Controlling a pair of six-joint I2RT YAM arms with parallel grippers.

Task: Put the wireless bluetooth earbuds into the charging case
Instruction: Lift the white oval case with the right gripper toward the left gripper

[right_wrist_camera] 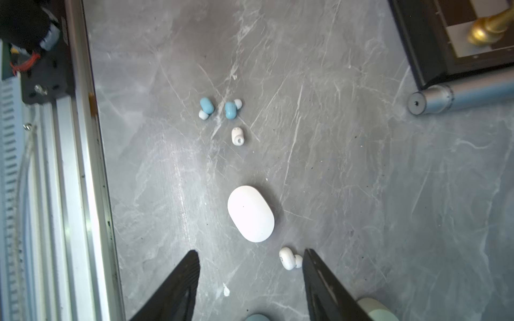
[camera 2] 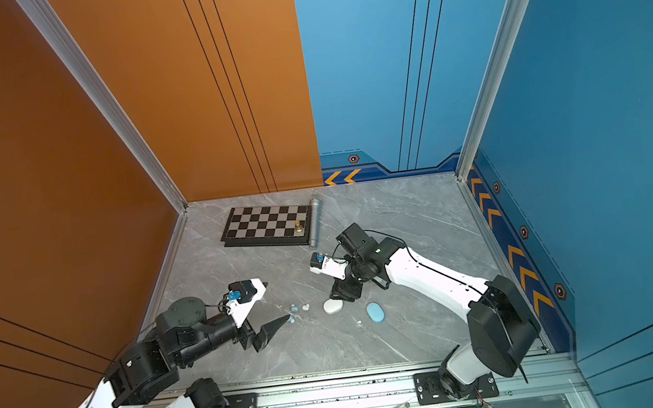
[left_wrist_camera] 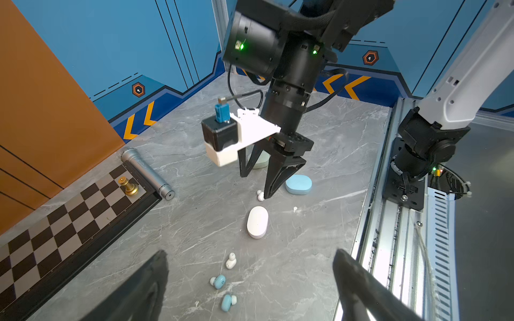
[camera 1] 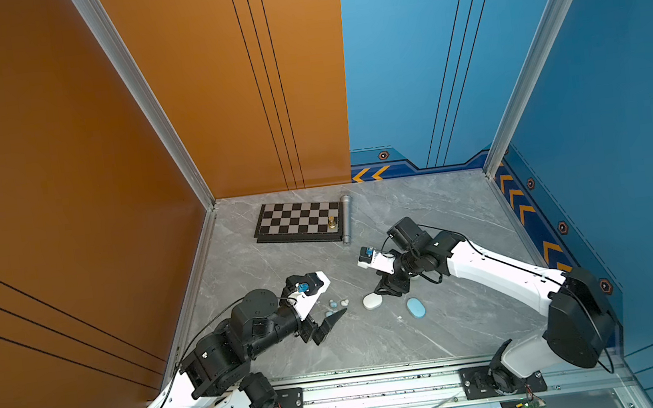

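Observation:
A closed white oval charging case (right_wrist_camera: 251,213) lies on the grey table (camera 1: 372,301). Just to the left of it sit two light blue earbuds (left_wrist_camera: 219,281) (left_wrist_camera: 228,302) and a white earbud (left_wrist_camera: 230,261). My left gripper (left_wrist_camera: 250,253) hovers open over these three, holding nothing. My right gripper (right_wrist_camera: 251,251) is open, low over the table beside the white case. Another white earbud (right_wrist_camera: 289,258) lies on the table between its fingers, close against one finger (right_wrist_camera: 319,275). A closed blue case (camera 1: 416,308) and a pale green case (left_wrist_camera: 261,161) lie by the right gripper.
A chessboard (camera 1: 297,221) with a gold piece (camera 1: 331,222) lies at the back, and a silver cylinder (camera 1: 346,219) lies along its edge. An aluminium rail (camera 1: 379,387) runs along the table's front. Walls close in the left, back and right sides.

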